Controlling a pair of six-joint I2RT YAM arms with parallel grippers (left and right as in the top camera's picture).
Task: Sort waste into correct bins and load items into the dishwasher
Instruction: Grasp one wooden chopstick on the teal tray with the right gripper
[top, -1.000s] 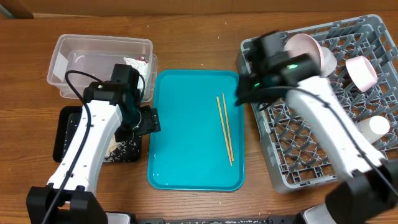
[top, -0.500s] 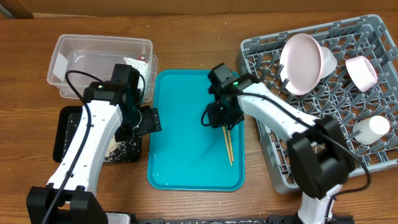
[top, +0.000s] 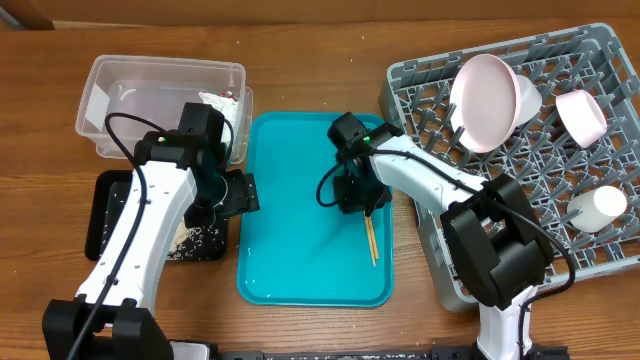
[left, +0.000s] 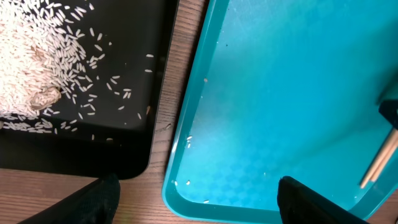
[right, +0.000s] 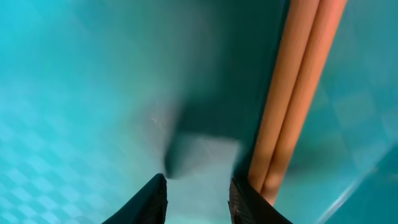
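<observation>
Two wooden chopsticks (top: 370, 236) lie on the teal tray (top: 290, 230). My right gripper (top: 352, 195) is down on the tray at their upper end. In the right wrist view its jaws (right: 199, 190) stand a little apart over bare tray, and the chopsticks (right: 298, 93) lie just outside the right finger (right: 249, 199). My left gripper (top: 235, 195) hangs wide open (left: 205, 202) by the tray's left edge. The black tray (left: 124, 143) holds rice (left: 37, 62) and a brown scrap (left: 43, 98). A few rice grains (left: 188, 142) remain on the teal tray.
The clear tub (top: 160, 100) at the back left holds a white napkin (top: 215, 100). The grey dish rack (top: 560, 170) on the right carries a plate (top: 485, 100), a bowl (top: 582, 113) and a white cup (top: 598, 208).
My right arm has swung left from the dish rack onto the teal tray and come down beside the chopsticks. The left arm has stayed still.
</observation>
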